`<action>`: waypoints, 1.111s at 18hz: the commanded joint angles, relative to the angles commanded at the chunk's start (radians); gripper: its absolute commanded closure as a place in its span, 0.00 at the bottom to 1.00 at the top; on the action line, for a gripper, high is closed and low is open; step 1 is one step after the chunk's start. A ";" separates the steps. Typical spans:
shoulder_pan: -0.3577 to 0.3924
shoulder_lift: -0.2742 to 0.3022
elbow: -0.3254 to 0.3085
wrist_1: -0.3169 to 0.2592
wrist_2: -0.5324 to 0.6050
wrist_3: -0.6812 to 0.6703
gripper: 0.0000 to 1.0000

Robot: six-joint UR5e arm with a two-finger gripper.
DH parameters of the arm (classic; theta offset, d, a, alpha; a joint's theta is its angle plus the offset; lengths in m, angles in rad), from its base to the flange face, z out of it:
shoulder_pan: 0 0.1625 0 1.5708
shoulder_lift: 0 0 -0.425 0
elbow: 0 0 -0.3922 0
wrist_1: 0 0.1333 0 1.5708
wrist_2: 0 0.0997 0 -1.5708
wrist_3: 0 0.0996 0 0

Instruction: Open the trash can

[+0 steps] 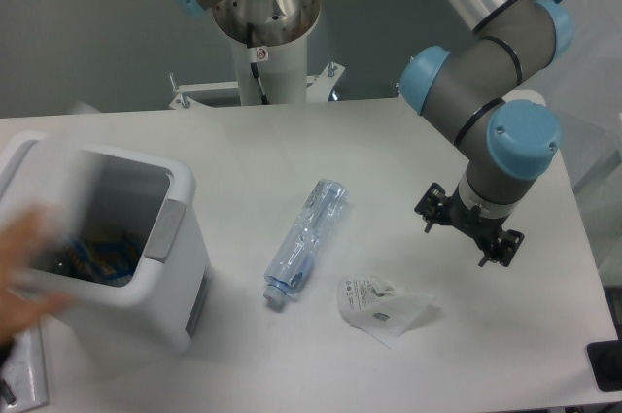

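The white trash can [117,277] stands at the table's front left. Its top is uncovered, and I can see into the grey interior, where colourful litter lies at the bottom. The lid [19,155] seems to be swung up at the far left, but it is blurred. A grey push tab [165,230] sits on the right rim. My gripper [466,227] hangs over the right side of the table, well away from the can and pointing down. Only black parts of it show on either side of the wrist. Nothing visible is held in it.
A blurred human hand [29,253] rests at the can's left rim. A crushed clear plastic bottle [306,238] lies mid-table, with a crumpled clear wrapper [384,306] to its right. The robot's base column [264,39] stands at the back.
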 joint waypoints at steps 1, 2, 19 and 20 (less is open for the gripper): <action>0.000 0.000 0.003 0.000 0.000 0.000 0.00; 0.002 0.000 0.003 0.000 0.000 0.000 0.00; 0.000 0.064 -0.071 0.176 -0.170 -0.163 0.00; 0.005 0.066 -0.071 0.176 -0.172 -0.161 0.00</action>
